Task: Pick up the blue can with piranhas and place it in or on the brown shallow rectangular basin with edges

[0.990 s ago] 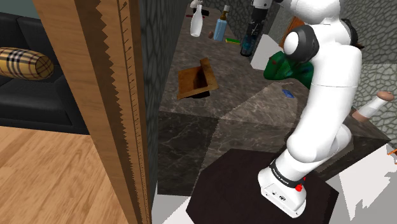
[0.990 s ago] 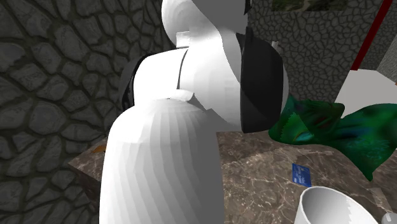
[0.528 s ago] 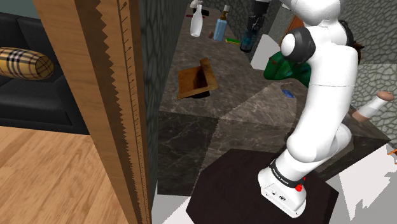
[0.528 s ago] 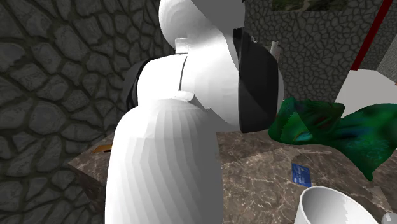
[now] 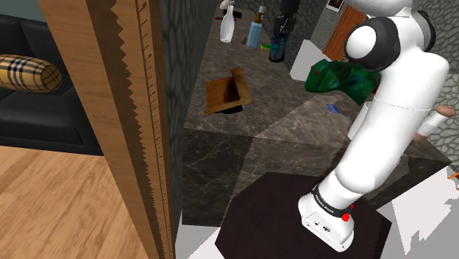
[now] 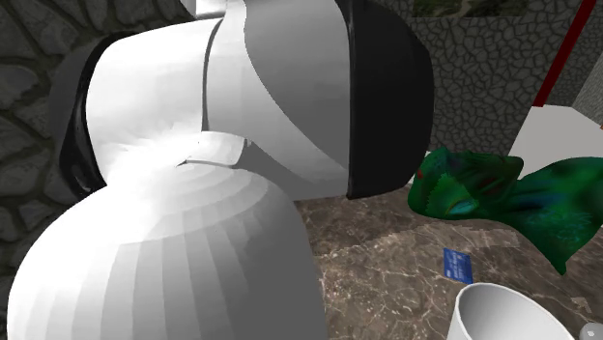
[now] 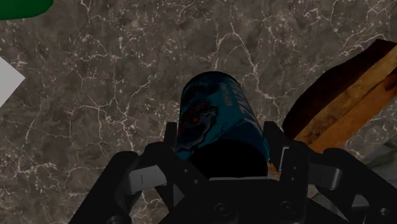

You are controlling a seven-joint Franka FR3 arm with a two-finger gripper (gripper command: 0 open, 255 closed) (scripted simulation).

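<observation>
Shoulder view, left to right: a tall wooden panel (image 5: pixel 110 110) with a saw-toothed edge. Next comes the dark veined marble counter (image 5: pixel 294 125). At centre frame lies the brown basin (image 5: pixel 222 94), shallow and rectangular with raised edges and a wood-like grain. At upper centre is the blue can (image 5: pixel 277 48), a dark cylinder. The white arm (image 5: pixel 397 103), smooth-shelled with dark joints, is at right.

Wrist view: the black gripper (image 7: pixel 222 137) has its fingers (image 7: pixel 169 137) clenched on the blue can from both sides. The can's wall carries a piranha print with reddish marks. The can is over bare marble, apart from the brown basin, whose rim shows at the right edge.

Change vs. 0.5 s ago: in the shoulder view the can and gripper have shifted left, nearer the bottles. The arm's elbow has swung right and upward. In the second exterior view the arm now bulks larger and covers more of the stone wall (image 6: pixel 483 87).

Surroundings, shoulder view: a white spray bottle (image 5: pixel 228 26) and a blue bottle (image 5: pixel 255 33) stand just left of the can. A crumpled green cloth (image 5: pixel 335 76) lies to the can's right, with a small blue card (image 5: pixel 332 109) below it. In the second exterior view a white cup (image 6: pixel 502 314) sits at lower right, and the arm stands in front of the counter's left part.
</observation>
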